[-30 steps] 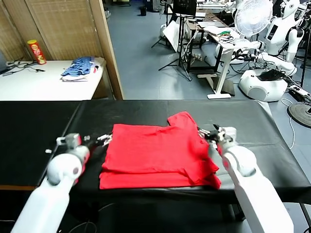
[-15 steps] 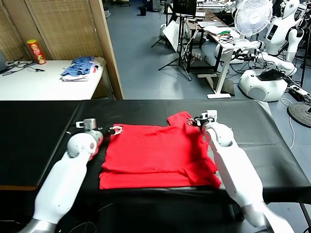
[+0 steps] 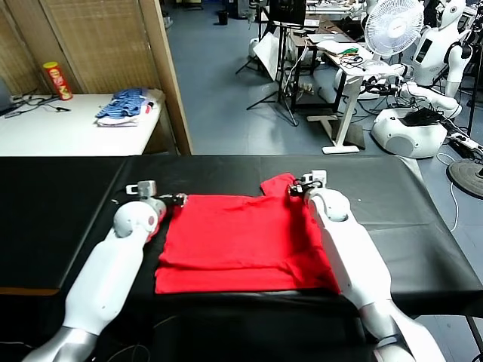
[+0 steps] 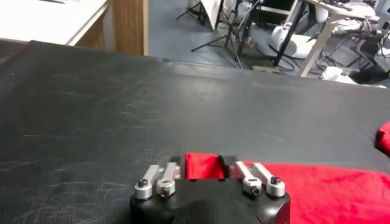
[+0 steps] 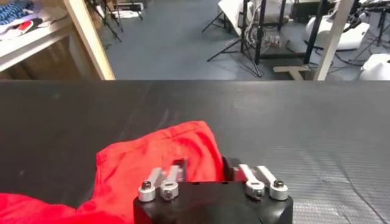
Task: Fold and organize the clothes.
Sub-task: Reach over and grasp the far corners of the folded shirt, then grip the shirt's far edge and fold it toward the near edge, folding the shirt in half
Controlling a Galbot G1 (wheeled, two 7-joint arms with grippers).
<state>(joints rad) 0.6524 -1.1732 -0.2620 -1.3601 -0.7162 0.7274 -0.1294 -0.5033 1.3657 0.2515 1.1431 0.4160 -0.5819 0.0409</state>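
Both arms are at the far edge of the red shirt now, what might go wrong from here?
1. The left end effector is closing on only the T-shirt corner; it may slip out when lifted.
2. The right end effector sits on a bunched sleeve, so layers may be caught unevenly.
3. Uneven pulls may skew the fold.

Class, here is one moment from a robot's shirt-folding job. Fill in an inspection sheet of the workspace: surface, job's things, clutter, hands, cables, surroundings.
Surface: black table, smooth where it shows.
Job's things: red T-shirt lies partly folded on the table, one sleeve sticking out at the far right corner.
Clutter: nothing seen on the black table.
Hands: left hand closing on the shirt's far left corner; right hand shut on the far right sleeve.
Cables: dark cables on the white side table.
Surroundings: blue striped clothes pile and a red can on the side table; fan, another white robot and stands behind.
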